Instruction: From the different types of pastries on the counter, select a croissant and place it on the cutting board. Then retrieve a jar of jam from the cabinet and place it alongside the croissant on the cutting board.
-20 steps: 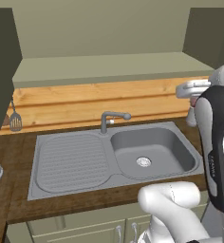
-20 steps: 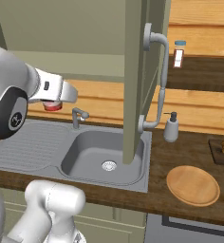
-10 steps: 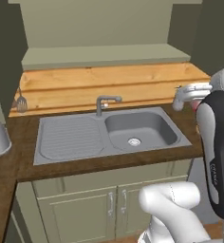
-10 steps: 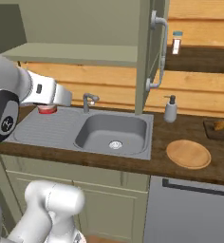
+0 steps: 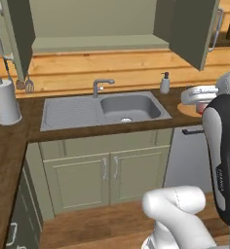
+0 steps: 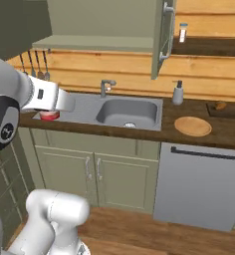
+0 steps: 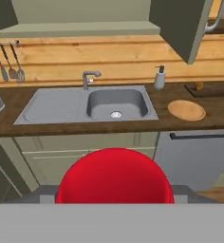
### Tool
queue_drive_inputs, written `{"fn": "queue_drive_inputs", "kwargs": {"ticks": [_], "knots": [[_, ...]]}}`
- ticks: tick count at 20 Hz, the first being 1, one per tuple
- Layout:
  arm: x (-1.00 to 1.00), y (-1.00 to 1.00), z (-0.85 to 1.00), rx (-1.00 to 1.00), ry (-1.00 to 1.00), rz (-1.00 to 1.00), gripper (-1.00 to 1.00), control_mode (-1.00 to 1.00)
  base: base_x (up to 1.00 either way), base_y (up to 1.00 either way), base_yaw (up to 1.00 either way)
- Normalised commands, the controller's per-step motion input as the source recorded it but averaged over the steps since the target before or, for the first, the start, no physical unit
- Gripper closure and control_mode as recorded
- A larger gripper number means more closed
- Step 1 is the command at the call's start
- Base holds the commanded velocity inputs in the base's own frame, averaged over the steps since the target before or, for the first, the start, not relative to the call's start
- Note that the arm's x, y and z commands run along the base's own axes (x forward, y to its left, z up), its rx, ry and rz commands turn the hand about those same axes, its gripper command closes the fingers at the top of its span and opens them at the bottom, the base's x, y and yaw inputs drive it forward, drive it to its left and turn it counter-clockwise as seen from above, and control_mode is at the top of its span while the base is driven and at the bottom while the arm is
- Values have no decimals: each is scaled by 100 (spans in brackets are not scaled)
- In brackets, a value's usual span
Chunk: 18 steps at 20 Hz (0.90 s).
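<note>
The gripper (image 6: pixel 50 115) pinches the jar of jam (image 7: pixel 115 176), holding it in the air short of the sink (image 6: pixel 120 112); the cutting board (image 6: pixel 224 109), bearing the croissant (image 6: pixel 220 105), lies on the countertop (image 6: pixel 209 134) beyond the round plate (image 6: pixel 192 126).

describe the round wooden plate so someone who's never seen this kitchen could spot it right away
Start at the grey steel sink set in the long dark brown wood-grain countertop and look to its right, past the small white soap dispenser. The round light-wood plate lies flat there, near the counter's front edge. It is pale and circular, unlike the dark rectangular cutting board behind it.
</note>
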Motion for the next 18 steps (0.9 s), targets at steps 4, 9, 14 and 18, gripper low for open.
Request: {"fn": "queue_drive_inputs", "kwargs": {"ticks": [4,9,14,18], "knots": [[0,0,0,0,0,0,100,100,-93,-58,0],[0,0,0,0,0,0,100,100,-48,-92,3],[0,0,0,0,0,0,100,100,0,-100,3],[0,0,0,0,0,0,100,100,-6,-100,3]]}}
